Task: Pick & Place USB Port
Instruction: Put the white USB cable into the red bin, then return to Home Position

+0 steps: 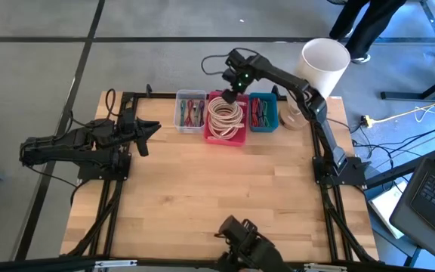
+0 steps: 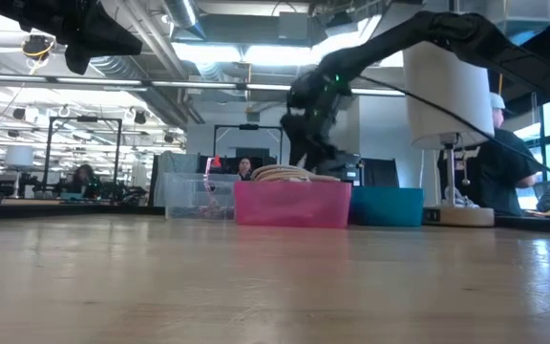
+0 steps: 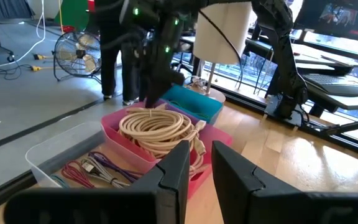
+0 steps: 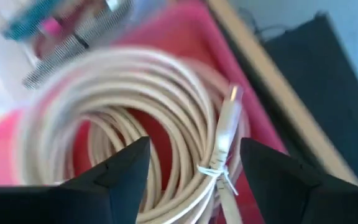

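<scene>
A coil of cream USB cable (image 1: 226, 115) lies in the pink bin (image 1: 225, 140) at the table's far edge; its plug (image 4: 231, 115) rests on the coil's rim. My right gripper (image 1: 231, 94) hangs just above the coil, pointing steeply down. It is open, its fingers (image 4: 129, 168) wide apart over the loops (image 4: 135, 87), and I see nothing between them. My left gripper (image 1: 151, 130) waits over the table's left side. It points level toward the bins, with a narrow empty gap between its fingers (image 3: 178, 171).
A clear bin (image 1: 190, 111) with coloured cables stands left of the pink bin, a teal bin (image 1: 263, 111) with more cables to its right. A white lamp (image 1: 325, 64) stands at the far right corner. The wooden tabletop (image 1: 217, 189) lies bare in the middle and near side.
</scene>
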Controlling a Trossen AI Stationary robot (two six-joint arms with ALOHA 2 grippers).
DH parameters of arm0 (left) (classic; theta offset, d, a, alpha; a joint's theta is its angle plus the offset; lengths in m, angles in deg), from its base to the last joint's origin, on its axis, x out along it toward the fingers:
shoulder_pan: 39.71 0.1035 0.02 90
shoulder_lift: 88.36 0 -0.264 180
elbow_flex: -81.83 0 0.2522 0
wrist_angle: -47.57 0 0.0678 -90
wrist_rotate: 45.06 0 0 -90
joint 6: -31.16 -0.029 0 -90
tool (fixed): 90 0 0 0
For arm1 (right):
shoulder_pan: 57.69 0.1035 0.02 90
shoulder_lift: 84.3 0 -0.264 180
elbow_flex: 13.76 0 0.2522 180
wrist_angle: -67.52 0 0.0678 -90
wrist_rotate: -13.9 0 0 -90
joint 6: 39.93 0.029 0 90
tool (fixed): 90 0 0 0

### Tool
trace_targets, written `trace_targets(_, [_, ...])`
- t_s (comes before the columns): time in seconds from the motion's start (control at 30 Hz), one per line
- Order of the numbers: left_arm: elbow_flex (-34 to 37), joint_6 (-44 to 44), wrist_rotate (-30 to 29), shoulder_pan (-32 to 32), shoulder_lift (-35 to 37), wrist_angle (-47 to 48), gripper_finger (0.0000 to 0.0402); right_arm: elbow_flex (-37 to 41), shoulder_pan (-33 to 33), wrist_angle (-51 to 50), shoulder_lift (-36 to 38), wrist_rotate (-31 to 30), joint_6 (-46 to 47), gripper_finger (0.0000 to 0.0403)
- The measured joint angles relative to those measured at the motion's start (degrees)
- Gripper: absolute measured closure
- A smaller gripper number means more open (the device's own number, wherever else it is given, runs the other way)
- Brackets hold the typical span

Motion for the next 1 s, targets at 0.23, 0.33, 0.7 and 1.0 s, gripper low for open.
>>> trace_targets(0.23, [0.0,0.0,0.0,0.0,0.0,0.0,0.0341,-13.32,0.02,-4.52,1.0,-3.14,-0.39,0.0156])
trace_targets(0.33, [0.0,0.0,0.0,0.0,0.01,0.0,0.0341,-9.55,0.45,-2.63,5.65,-4.56,0.5,0.0159])
trace_targets(0.7, [0.0,0.0,0.0,0.0,0.0,0.0,0.0341,-7.97,5.4,-9.44,10.35,-8.46,2.19,0.0159])
trace_targets(1.0, [0.0,0.0,0.0,0.0,0.0,0.0,0.0341,-7.92,14.05,-12.69,16.68,-16.19,5.19,0.0159])
